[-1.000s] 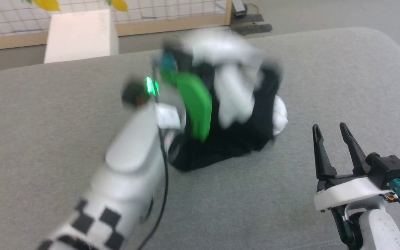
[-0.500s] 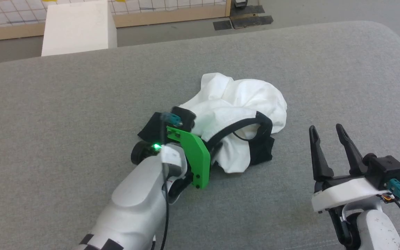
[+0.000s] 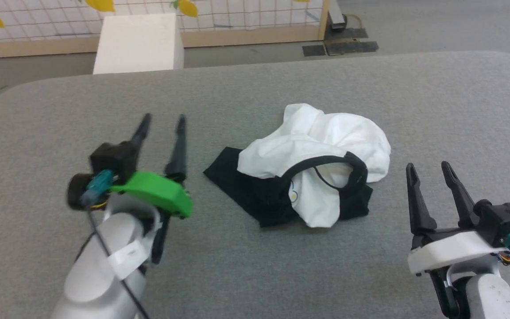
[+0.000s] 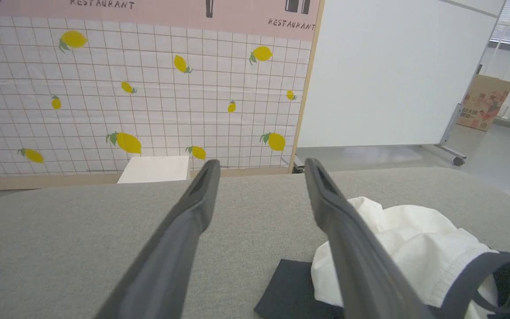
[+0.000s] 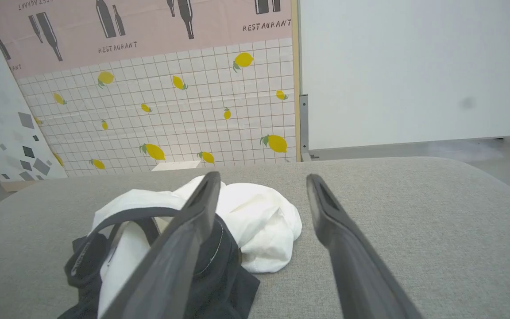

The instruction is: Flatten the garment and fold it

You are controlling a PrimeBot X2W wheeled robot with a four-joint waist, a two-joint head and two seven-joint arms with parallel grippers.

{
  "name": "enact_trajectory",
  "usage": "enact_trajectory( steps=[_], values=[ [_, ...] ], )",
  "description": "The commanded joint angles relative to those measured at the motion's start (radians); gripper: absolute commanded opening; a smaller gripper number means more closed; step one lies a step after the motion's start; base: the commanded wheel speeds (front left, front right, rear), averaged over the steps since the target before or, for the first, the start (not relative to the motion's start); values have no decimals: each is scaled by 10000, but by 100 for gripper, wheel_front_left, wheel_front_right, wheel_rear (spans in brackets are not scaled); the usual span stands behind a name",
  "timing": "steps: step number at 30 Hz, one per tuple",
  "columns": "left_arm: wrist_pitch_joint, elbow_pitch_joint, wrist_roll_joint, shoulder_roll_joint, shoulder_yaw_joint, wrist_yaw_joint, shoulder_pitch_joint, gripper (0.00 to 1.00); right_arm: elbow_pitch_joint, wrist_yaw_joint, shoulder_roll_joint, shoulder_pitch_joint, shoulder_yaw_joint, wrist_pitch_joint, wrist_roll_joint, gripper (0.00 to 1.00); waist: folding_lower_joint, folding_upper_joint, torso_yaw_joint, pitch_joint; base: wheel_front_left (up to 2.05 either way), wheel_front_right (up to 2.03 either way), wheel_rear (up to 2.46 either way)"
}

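Garment: soft cotton T-shirt (image 3: 326, 141), white body with black shoulders, sleeves and neckline. Condition: crumpled, unfolded. It lies in a loose heap near the middle of the grey fabric-covered table (image 3: 255, 270). The white body is bunched and mounded at the far side of the heap. The black neckline stands up as an open loop at the near side, with white cloth showing through it and a small printed mark on that cloth, too small to read. One black portion lies flat on the table, reaching out toward the robot's left. More black cloth sits under the near edge of the white.

Left gripper (image 3: 164, 119): green-shelled wrist, two long dark fingers (image 3: 177, 146) spread apart with nothing between them. It is to the left of the garment and clear of it, above the table. Its wrist camera shows the garment (image 4: 414, 248) beside the outer face of one finger.

Right gripper (image 3: 427, 166): white-shelled wrist, fingers (image 3: 415, 195) parted, holding nothing. It is to the right of the garment and clear of it.

Surroundings: white rectangular box (image 3: 137, 42) beyond the table's far edge; tiled wall panel with yellow lemon prints (image 4: 104, 110) behind it.
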Motion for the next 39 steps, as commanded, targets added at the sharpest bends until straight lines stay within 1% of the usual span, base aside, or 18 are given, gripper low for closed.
enact_trajectory(
  steps=[1, 3, 5, 10, 14, 18, 19, 27, 30, 32, 34, 39],
  values=[
    [-69, -441, 273, 114, 329, 100, 385, 100, -81, -15, 1, 164, -32, 44, -69, 100, 0, 0, 299, -163, 0, 0, 0],
    [-72, -1061, 613, 170, 880, 109, 905, 100, -150, -15, 1, 227, -92, 102, -93, 100, 0, 0, 443, -195, 0, 0, 0],
    [-74, -1479, 920, 140, 1337, 26, 1436, 100, -199, -15, 1, 287, -139, 158, -109, 100, 0, 0, 580, -251, 0, 0, 0],
    [-76, -2068, 1534, -164, 2095, -309, 2614, 100, -279, -15, 1, 426, -173, 291, -144, 100, 0, 0, 868, -343, 0, 0, 0],
    [-76, -2225, 1951, -424, 2537, -588, 3202, 100, -317, -15, 1, 496, -141, 395, -138, 100, 0, 0, 1012, -359, 0, 0, 0],
    [-77, -2390, 2255, -803, 2936, -830, 3589, 100, -330, -15, 1, 536, -117, 463, -115, 100, 0, 0, 1105, -352, 0, 0, 0],
    [-77, -2431, 2477, -1088, 3219, -975, 3828, 100, -327, -15, 1, 549, -95, 496, -108, 100, 0, 0, 1121, -352, 0, 0, 0],
    [-77, -2479, 2913, -1530, 3741, -1397, 4019, 100, -313, -15, 1, 504, -81, 519, -72, 100, 0, 0, 1097, -231, 0, 0, 0],
    [-77, -2423, 3015, -1667, 3718, -1531, 3960, 100, -287, -15, 1, 484, -84, 494, -39, 100, 0, 0, 1080, -186, 0, 0, 0],
    [-77, -2264, 3013, -1760, 3535, -1674, 3809, 100, -279, -15, 1, 470, -90, 482, -24, 100, 0, 0, 1081, -146, 0, 0, 0],
    [-77, -1958, 3027, -1838, 3088, -1856, 3550, 100, -269, -15, 1, 449, -87, 477, -19, 100, 0, 0, 1080, -110, 0, 0, 0],
    [87, -825, 2886, -1980, 1412, -2163, 2434, 100, -209, -15, 1, 336, -25, 444, 14, 100, 0, 0, 986, 5, 0, 0, 0]
  ],
)
